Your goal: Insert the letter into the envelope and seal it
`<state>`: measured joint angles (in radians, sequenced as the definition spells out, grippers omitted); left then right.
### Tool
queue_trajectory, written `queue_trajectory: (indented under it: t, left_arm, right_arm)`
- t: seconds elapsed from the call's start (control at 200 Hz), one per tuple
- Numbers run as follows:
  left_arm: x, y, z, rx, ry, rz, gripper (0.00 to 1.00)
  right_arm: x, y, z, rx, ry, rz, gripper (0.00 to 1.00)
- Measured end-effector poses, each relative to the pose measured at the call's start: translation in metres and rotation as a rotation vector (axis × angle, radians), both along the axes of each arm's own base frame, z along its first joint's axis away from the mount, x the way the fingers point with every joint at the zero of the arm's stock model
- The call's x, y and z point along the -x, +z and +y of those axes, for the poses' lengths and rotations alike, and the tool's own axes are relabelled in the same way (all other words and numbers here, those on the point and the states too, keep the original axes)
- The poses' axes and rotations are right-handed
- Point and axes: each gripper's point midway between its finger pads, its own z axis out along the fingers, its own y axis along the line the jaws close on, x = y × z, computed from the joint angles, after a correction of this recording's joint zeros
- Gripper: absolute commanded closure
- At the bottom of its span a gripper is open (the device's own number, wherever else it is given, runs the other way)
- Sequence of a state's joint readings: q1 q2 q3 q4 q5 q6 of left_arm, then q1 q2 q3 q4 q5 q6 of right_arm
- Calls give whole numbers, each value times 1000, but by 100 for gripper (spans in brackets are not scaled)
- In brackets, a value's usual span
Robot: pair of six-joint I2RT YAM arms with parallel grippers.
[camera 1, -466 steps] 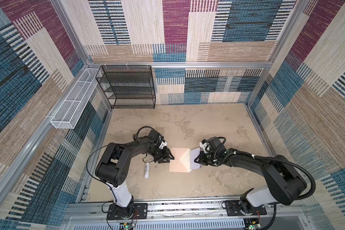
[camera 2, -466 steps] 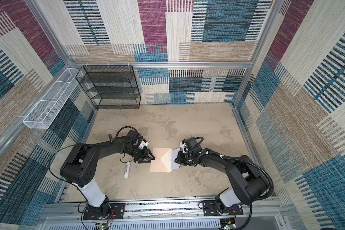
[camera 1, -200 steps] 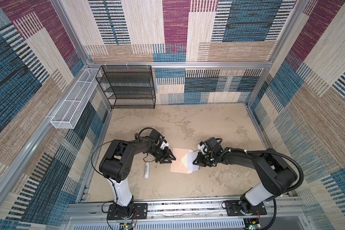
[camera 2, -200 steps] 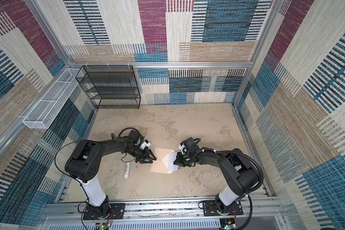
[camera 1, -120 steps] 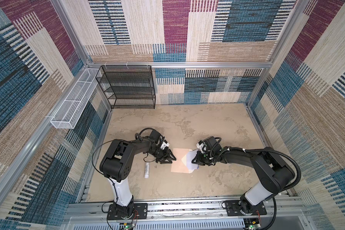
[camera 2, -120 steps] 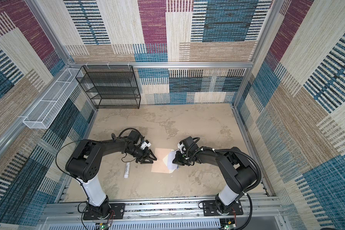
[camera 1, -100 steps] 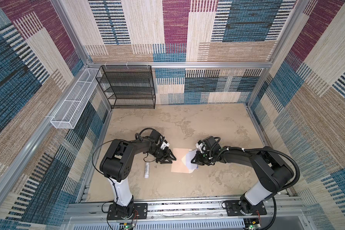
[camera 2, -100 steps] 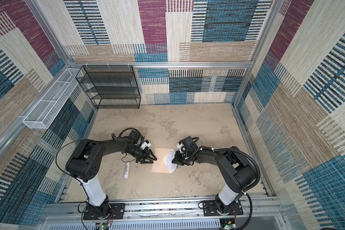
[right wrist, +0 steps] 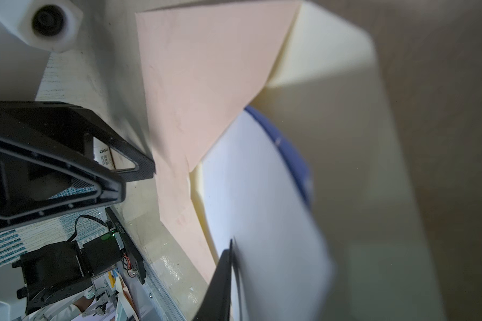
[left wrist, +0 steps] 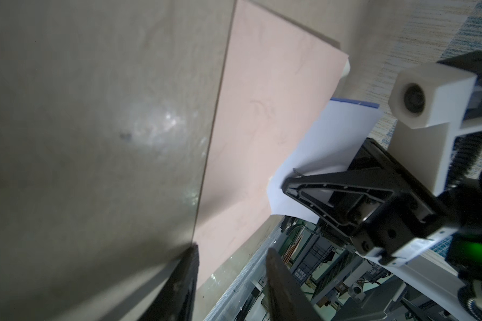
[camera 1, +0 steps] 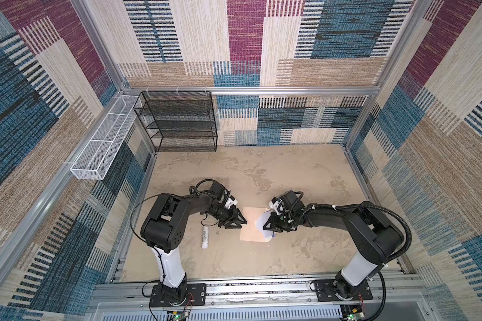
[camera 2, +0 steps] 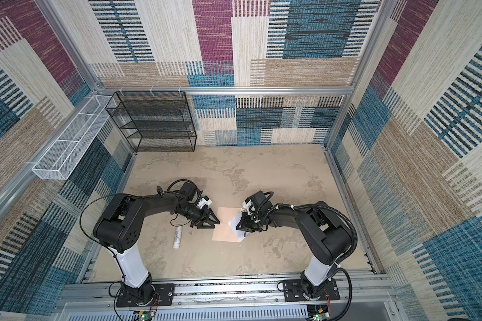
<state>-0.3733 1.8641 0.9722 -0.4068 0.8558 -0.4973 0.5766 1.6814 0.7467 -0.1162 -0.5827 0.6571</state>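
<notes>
The peach envelope lies flat on the table between the two arms. Its cream flap is open and curls up on the right arm's side. The white, blue-edged letter slants over the envelope's mouth. My right gripper has the sheet between its fingers. Only one dark finger shows, lying against the blurred paper, so the grip is unclear. My left gripper is open, one fingertip on the envelope's left edge.
A white glue stick lies on the table left of the envelope, under the left arm. A black mesh shelf stands at the back left. A white wire basket hangs on the left wall.
My right gripper has crept a little to the left with the letter, further over the envelope's mouth. The left arm has stayed at the envelope's left edge.
</notes>
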Motion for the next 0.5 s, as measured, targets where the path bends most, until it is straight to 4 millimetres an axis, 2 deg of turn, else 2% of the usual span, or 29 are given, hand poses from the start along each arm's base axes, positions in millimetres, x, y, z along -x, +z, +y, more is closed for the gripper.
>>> queue_trajectory:
  t: [0.125,0.24,0.501]
  left_arm:
    - [0,0,0,1,0,1,56]
    - [0,0,0,2,-1,2,56]
    - [1,0,-1,6,-3,2,56]
  right_arm:
    - [-3,6,0,-2,-5,-20,60]
    - [-4,10,-1,2,-12,-31,51]
    - [-4,17,-7,21,-35,-41,42]
